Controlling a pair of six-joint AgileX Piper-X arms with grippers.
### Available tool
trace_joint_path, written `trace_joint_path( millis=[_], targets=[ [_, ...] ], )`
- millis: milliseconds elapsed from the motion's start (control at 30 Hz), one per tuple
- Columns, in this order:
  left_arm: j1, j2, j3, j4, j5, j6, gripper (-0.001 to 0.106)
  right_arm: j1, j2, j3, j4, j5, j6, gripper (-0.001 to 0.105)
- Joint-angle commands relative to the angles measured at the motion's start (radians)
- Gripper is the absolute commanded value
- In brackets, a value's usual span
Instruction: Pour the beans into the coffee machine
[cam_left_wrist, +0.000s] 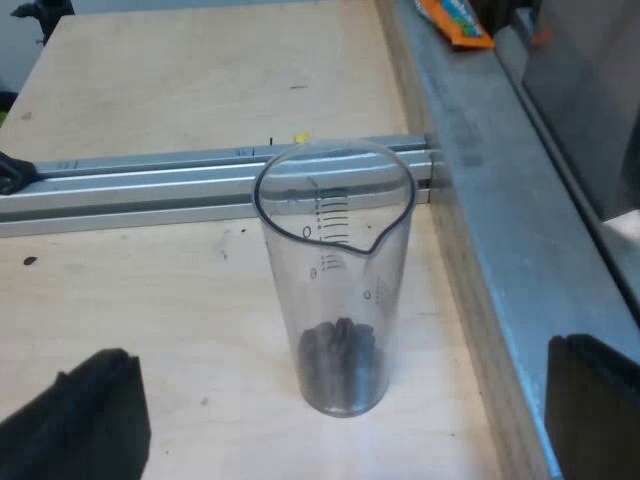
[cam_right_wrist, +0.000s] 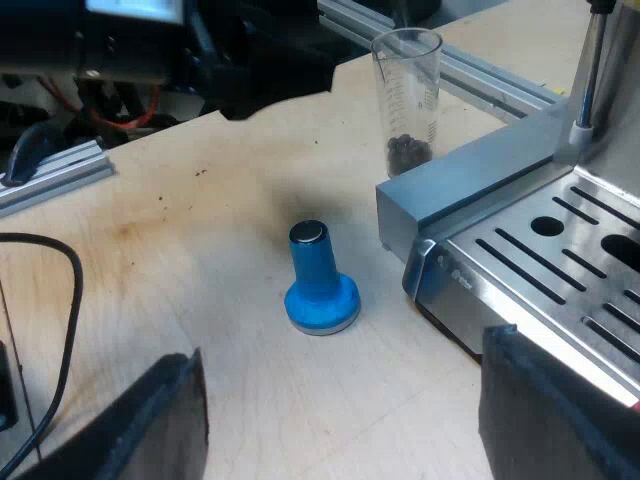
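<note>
Since the clear plastic measuring glass (cam_left_wrist: 335, 270) of dark beans (cam_left_wrist: 342, 352) stands ungrasped on the wooden table (cam_left_wrist: 150, 300) near the steel espresso machine (cam_right_wrist: 560, 240), nothing is poured; left gripper (cam_left_wrist: 335, 410) and right gripper (cam_right_wrist: 345, 415) gape empty.

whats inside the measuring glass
A small heap of dark coffee beans lies at the bottom of the upright measuring glass; the rest is empty. Its clear wall hides nothing.
</note>
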Motion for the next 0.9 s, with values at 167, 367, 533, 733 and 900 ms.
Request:
trace_joint_path(
  millis=[167, 367, 533, 733, 900],
  targets=[
    [-0.004, 0.119, -0.002, -0.081, 0.004, -0.008, 0.085, -0.003, -0.002, -0.003, -0.015, -0.004, -0.010, 0.059],
    [-0.004, 0.184, -0.002, -0.176, 0.004, -0.008, 0.087, -0.003, -0.002, -0.003, -0.015, -0.002, -0.010, 0.059],
    [-0.004, 0.255, -0.002, -0.302, 0.031, -0.008, 0.087, -0.003, -0.002, -0.003, -0.015, -0.002, -0.010, 0.059],
    [-0.004, 0.379, -0.004, -0.412, 0.054, -0.008, 0.087, -0.003, -0.002, -0.003, -0.015, -0.002, -0.010, 0.059],
    [-0.004, 0.470, -0.004, -0.504, 0.064, -0.008, 0.087, -0.003, -0.002, -0.003, -0.015, -0.002, -0.010, 0.059]
  ],
)
